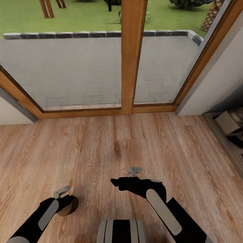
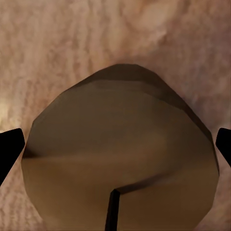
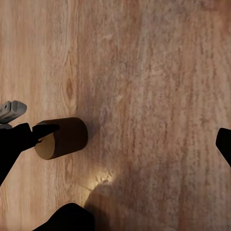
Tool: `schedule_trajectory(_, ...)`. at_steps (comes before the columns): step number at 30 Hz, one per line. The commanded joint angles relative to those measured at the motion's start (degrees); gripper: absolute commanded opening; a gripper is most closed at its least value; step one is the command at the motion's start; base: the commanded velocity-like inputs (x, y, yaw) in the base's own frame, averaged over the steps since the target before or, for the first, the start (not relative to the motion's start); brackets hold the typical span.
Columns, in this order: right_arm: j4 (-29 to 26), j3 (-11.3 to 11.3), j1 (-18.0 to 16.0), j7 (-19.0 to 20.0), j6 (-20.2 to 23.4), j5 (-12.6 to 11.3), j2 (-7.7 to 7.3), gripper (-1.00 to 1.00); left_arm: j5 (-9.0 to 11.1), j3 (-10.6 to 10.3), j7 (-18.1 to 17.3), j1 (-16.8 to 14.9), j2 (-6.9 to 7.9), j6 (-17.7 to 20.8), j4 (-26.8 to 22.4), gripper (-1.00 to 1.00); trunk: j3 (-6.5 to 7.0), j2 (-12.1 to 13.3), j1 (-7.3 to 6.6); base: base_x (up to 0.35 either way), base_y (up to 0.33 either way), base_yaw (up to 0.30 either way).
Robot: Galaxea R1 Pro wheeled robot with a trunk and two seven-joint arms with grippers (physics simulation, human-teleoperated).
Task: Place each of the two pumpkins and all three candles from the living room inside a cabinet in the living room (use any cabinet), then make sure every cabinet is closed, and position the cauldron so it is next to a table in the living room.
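A squat tan-brown candle (image 1: 70,206) hangs just above the wooden floor at the lower left of the head view, with my left gripper (image 1: 64,201) shut on it. In the left wrist view the candle (image 2: 120,120) sits between the dark fingertips (image 2: 10,147) of the left gripper (image 2: 115,144), its thin wick pointing at the camera. The right wrist view shows the same candle (image 3: 62,138) lying sideways in the left gripper's hold. My right gripper (image 1: 116,184) hovers open over bare floor at the centre, nothing between its fingers (image 3: 224,144). Pumpkins, cabinet, cauldron and table are out of view.
A tall glass door with a thick wooden frame (image 1: 133,57) stands straight ahead, a paved patio and lawn beyond it. A white wall (image 1: 216,77) and a low dark shelf holding a box (image 1: 229,123) are at the right. Plank floor (image 1: 101,145) lies between.
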Motion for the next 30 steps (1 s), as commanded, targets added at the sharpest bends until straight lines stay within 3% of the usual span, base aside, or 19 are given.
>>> schedule_trajectory(1, -0.07, 0.11, -0.05, -0.6, 0.02, -0.6, -0.04, 1.0, 0.64, -0.3, 0.62, -0.01, 0.08, 0.07, -0.1, 1.0, -0.04, -0.02, -0.01, 0.0, 0.0, 0.0)
schedule_trajectory(18, -0.09, 0.11, -0.05, -0.6, 0.02, -0.6, -0.11, 1.0, 0.86, -0.24, 0.98, 0.01, 0.16, 0.18, -0.06, 1.0, -0.04, -0.02, -0.01, 0.0, 0.0, 0.0)
schedule_trajectory(19, -0.12, 0.11, -0.06, -0.6, 0.02, -0.6, -0.12, 1.0, 0.9, -0.23, 0.98, 0.01, 0.17, 0.18, -0.06, -1.0, -0.04, -0.02, -0.01, 0.0, 0.0, 0.0)
schedule_trajectory(30, -0.16, 0.11, -0.06, -0.63, 0.02, -0.6, -0.13, 1.0, 0.94, -0.22, 0.99, 0.01, 0.14, 0.19, -0.06, -1.0, -0.04, -0.02, -0.01, 0.0, 0.0, 0.0)
